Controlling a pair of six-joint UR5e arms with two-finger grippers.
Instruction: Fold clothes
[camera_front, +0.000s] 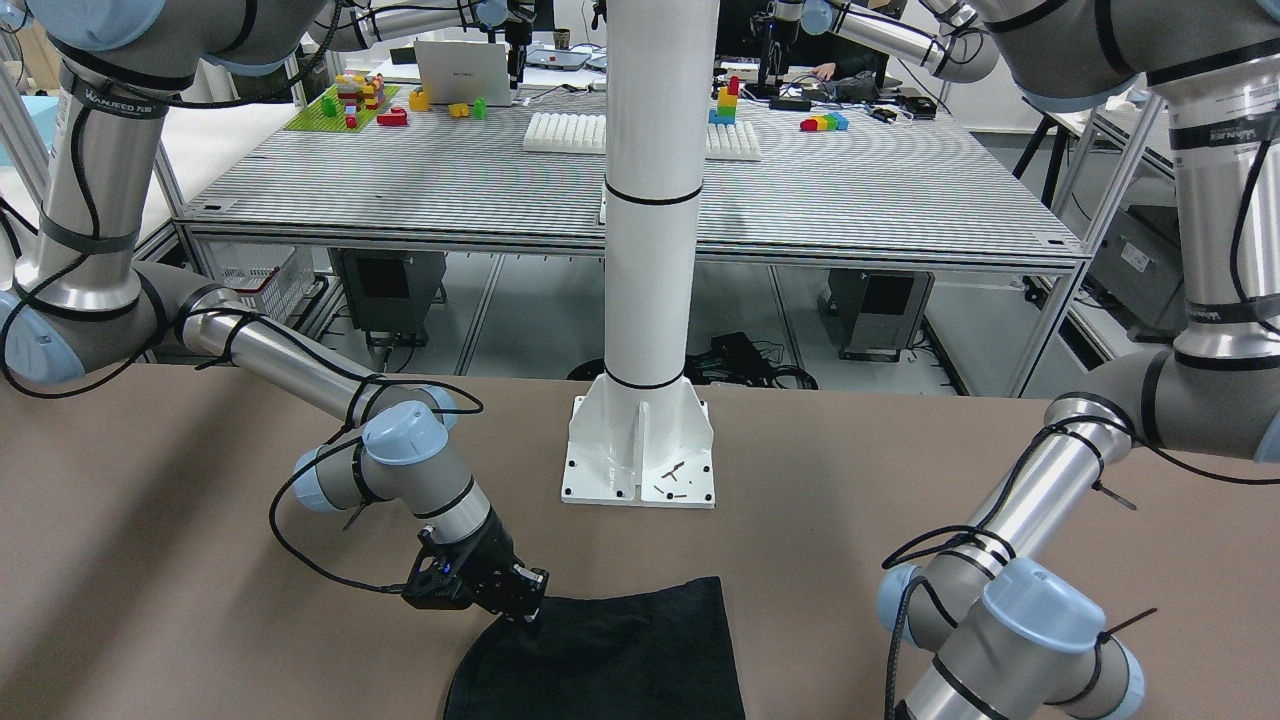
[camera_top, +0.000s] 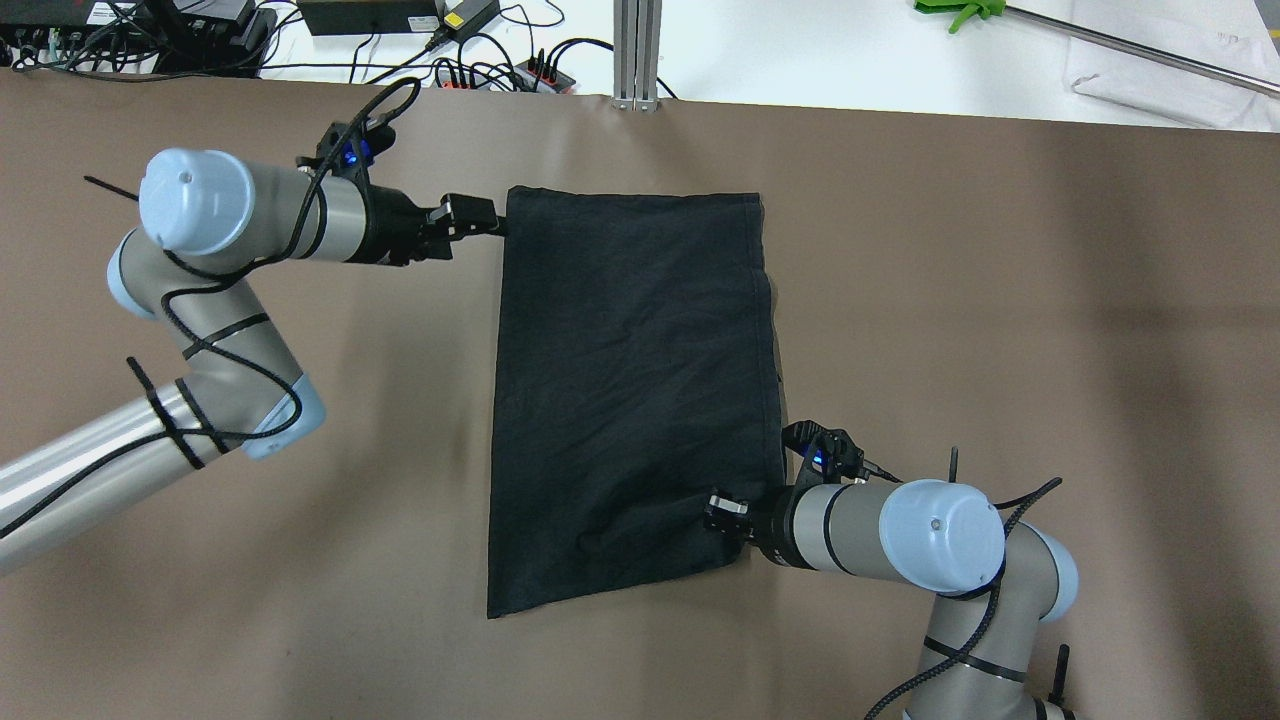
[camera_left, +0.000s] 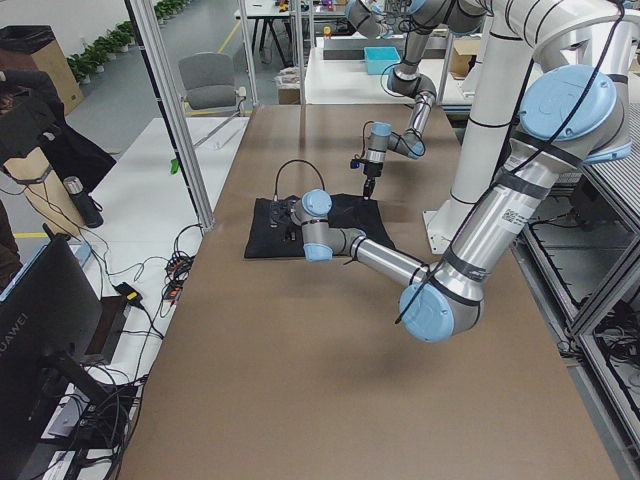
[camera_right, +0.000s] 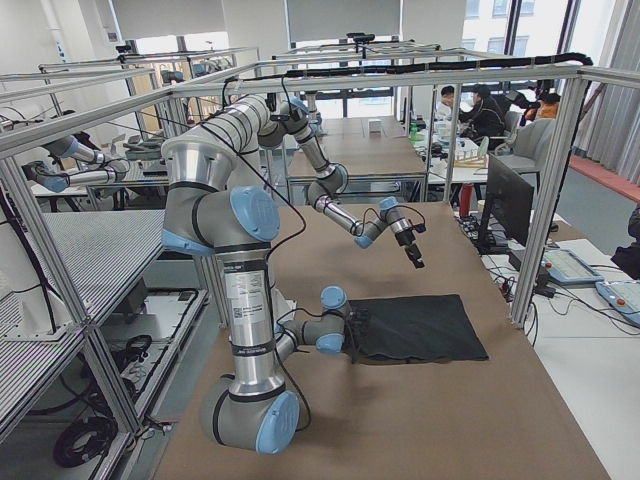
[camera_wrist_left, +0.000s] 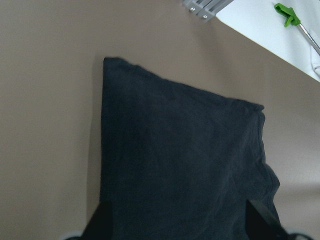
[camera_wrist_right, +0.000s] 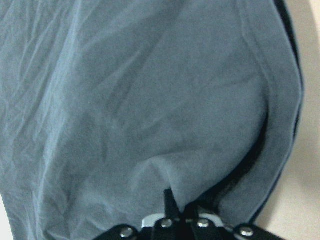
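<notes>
The clothes (camera_top: 630, 390) are one black garment lying flat on the brown table (camera_top: 1000, 300), folded to a tall rectangle. They also show in the front view (camera_front: 620, 650) and the left wrist view (camera_wrist_left: 180, 150). My right gripper (camera_top: 718, 513) is shut on the near right corner of the clothes (camera_wrist_right: 150, 100). That corner is pinched and lifted a little off the table (camera_front: 528, 610). My left gripper (camera_top: 487, 218) hovers at the far left corner, raised off the table. It is open, its fingers (camera_wrist_left: 102, 220) spread wide with nothing held.
The white pillar base (camera_front: 640, 450) stands on the table's robot side, behind the garment. An aluminium post (camera_top: 637, 50), cables and power strips line the far edge. A green clamp (camera_top: 950, 12) lies on the white surface beyond. A monitor (camera_right: 505, 200) stands past that edge.
</notes>
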